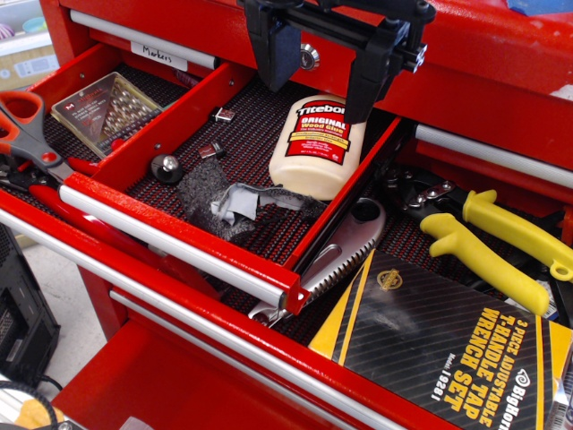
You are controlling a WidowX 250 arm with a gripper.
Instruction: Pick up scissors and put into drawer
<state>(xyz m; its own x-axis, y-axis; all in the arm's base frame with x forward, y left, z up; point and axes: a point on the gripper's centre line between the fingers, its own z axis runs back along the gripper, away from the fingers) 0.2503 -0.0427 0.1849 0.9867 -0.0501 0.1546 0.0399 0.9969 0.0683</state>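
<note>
Fingers (327,76) spread wide and empty hover above the Titebond glue bottle (315,143); the orange-handled scissors (31,134) lie far left of the bottle, blades angled down and right.

- Bright, even overhead light is flooding the red tool chest (170,228), keeping colours saturated.
- White glare is streaking along the silver drawer rails (161,240) and glinting off the glue bottle (315,143).
- Soft shadows are pooling under the upper drawer's edge.
- The dark fingers (367,76) at the top are reading slightly soft; the foreground is staying sharp.
</note>
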